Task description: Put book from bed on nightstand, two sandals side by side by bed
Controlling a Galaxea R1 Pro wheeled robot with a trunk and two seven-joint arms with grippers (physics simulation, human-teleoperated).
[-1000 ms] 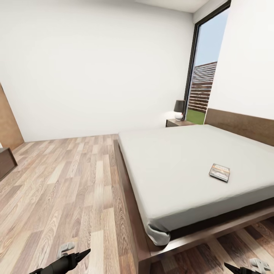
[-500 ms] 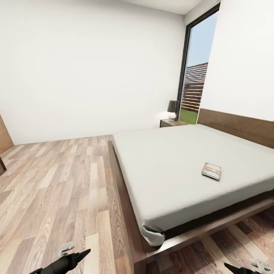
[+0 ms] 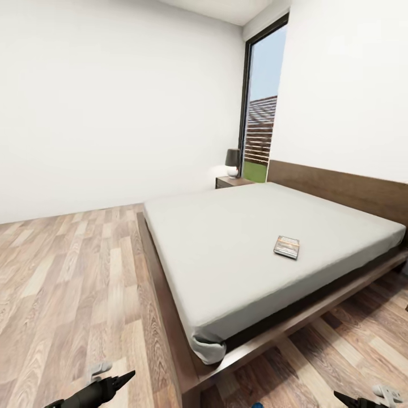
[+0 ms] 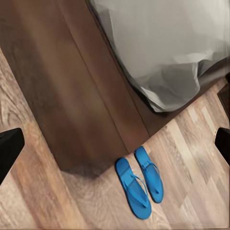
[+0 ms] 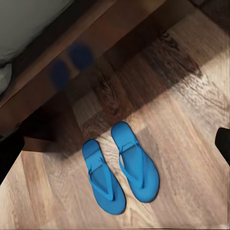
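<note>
The book [image 3: 287, 247], a thin paperback with a light cover, lies flat on the bed [image 3: 226, 238] toward its right half, well ahead of both arms. The nightstand [image 3: 231, 181] stands at the bed's far corner by the headboard and carries a dark-shaded lamp. The two sandals [image 4: 140, 186], bright blue, lie side by side on the floor at the bed frame's near corner; the right wrist view has the sandals [image 5: 120, 172] too. My left gripper [image 4: 115, 143] and right gripper [image 5: 117, 143] hang open above them, holding nothing. Both the left gripper [image 3: 116, 382] and the right gripper [image 3: 362, 399] sit low at the head view's bottom edge.
Wood-plank floor [image 3: 62, 272] stretches wide to the left of the bed. The dark brown bed frame [image 3: 170, 317] juts out low past the mattress. A tall window [image 3: 258, 107] stands behind the nightstand, and the headboard [image 3: 340, 190] runs along the right wall.
The head view has swung, so the bed, book and nightstand have slid left in the picture. Both grippers hold the same spots at the bottom edge.
</note>
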